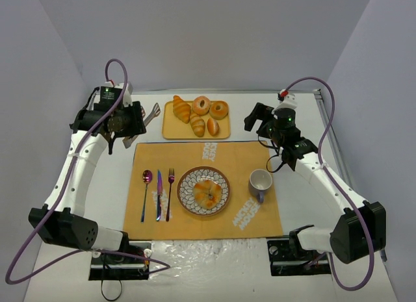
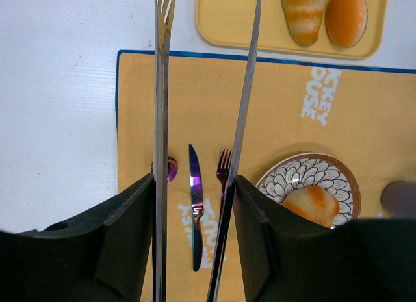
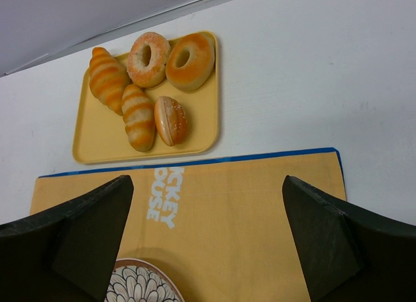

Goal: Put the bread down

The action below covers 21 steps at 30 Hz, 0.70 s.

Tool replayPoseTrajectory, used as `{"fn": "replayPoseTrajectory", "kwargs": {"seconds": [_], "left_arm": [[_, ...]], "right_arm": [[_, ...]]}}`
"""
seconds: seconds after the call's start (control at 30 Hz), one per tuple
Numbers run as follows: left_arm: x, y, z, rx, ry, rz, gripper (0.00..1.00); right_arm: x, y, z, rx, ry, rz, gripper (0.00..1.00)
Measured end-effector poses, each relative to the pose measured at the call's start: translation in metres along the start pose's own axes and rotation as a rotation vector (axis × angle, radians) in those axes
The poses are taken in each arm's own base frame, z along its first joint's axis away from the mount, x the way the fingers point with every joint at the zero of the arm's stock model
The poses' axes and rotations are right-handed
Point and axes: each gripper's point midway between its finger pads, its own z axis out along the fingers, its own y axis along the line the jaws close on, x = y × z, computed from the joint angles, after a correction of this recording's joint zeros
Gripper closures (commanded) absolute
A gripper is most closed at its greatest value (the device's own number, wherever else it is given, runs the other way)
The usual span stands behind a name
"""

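The bread point(image 1: 207, 192), a golden-brown bun with pale patches, lies on the patterned plate point(image 1: 184, 188) in the middle of the orange placemat point(image 1: 234, 159). It also shows in the left wrist view point(image 2: 314, 204). My left gripper point(image 1: 133, 122) is at the back left, over the white table beside the mat's far-left corner. It is shut on metal tongs point(image 1: 151, 113), whose two arms point(image 2: 160, 120) stand apart and hold nothing. My right gripper point(image 1: 261, 120) hovers at the back right, open and empty, as the right wrist view point(image 3: 203, 250) shows.
A yellow tray point(image 1: 170, 130) at the back holds a croissant point(image 1: 181, 109), two ring donuts point(image 1: 201, 105) and small rolls. A spoon point(image 1: 145, 193), knife point(image 1: 158, 197) and fork point(image 1: 170, 193) lie left of the plate. A cup point(image 1: 260, 182) stands to its right.
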Motion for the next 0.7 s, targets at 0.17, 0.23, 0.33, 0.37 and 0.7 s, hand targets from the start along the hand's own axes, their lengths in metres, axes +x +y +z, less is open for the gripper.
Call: {"fn": "replayPoseTrajectory", "kwargs": {"seconds": [0.17,0.23,0.33,0.37,0.7], "left_arm": [[-0.005,0.012,0.002,-0.013,-0.004,-0.035,0.56],[-0.006,0.016,0.004,-0.021,-0.003,-0.051,0.56],[-0.010,0.024,0.009,-0.034,-0.006,-0.075,0.56],[-0.011,0.026,0.011,-0.038,-0.007,-0.085,0.56],[-0.034,0.051,0.040,-0.109,-0.026,-0.189,0.56]], "right_arm": [[0.000,0.000,0.000,-0.004,0.003,0.001,0.04],[0.000,0.000,0.000,-0.004,0.003,0.001,0.04],[0.000,0.000,0.000,-0.004,0.003,0.001,0.04],[0.000,0.000,0.000,-0.004,0.003,0.001,0.04],[0.001,0.002,0.000,-0.015,0.010,0.001,0.04]]}}
